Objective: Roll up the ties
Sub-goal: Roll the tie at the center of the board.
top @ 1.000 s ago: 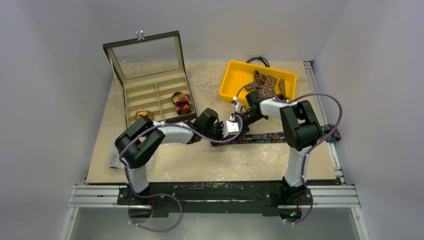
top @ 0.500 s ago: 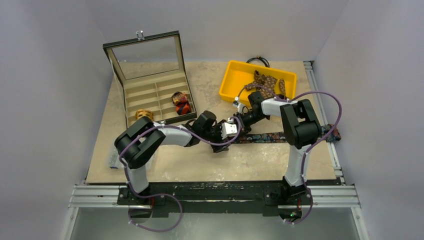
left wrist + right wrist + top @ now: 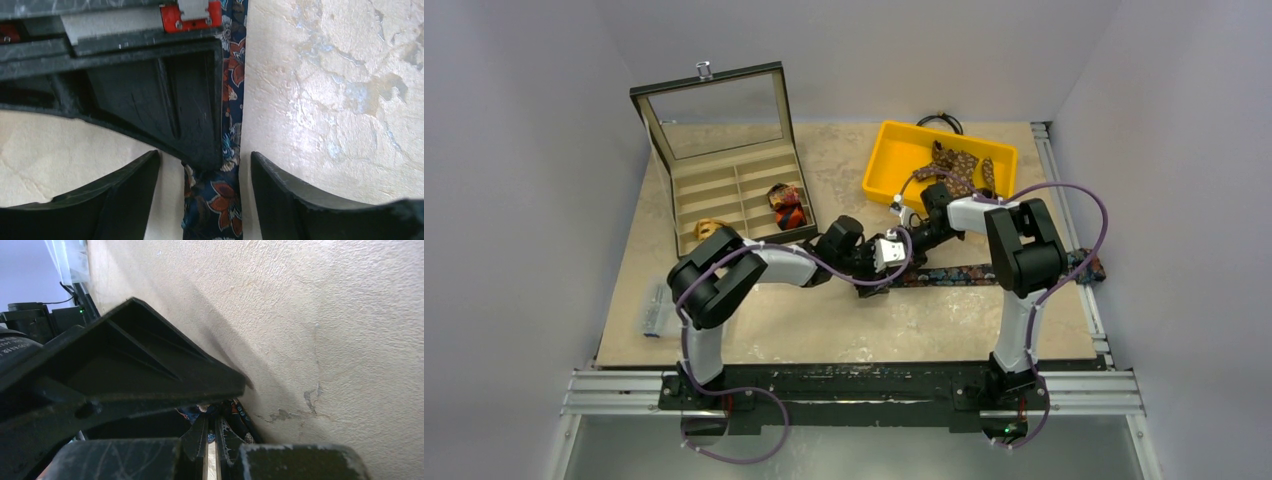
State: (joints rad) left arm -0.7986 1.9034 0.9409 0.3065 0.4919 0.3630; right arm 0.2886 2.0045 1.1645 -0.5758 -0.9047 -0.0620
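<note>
Navy floral tie (image 3: 964,274) lies flat on the table (image 3: 824,330), on the arms' side of the yellow bin (image 3: 879,165). Its long axis runs sideways, from a point nearer the arms than the bin's left corner out past the bin's right end to the table edge.

Both grippers meet at the tie's left end, the end nearer the bin's left corner. The left gripper (image 3: 862,275) reaches in from the left, along the tie's length. Its jaws stand wide, one on each side of the strip, and the left wrist view shows the fabric passing between them without touching either.

The right gripper (image 3: 882,268) comes down from the bin's side. Its fingers are drawn almost together with fabric at their tips, so it appears to pinch the tie's end. It sits closest to that end and looks best placed to turn the first coil toward the long free length.

The stone-patterned surface looks smooth, and the stretch along the tie appears open.

A brown dotted tie (image 3: 954,165) lies in the bin. Left of the bin, an open compartment box (image 3: 724,190) holds a red-orange coil (image 3: 786,207), and a tan coil (image 3: 711,228) sits at its near left corner.
</note>
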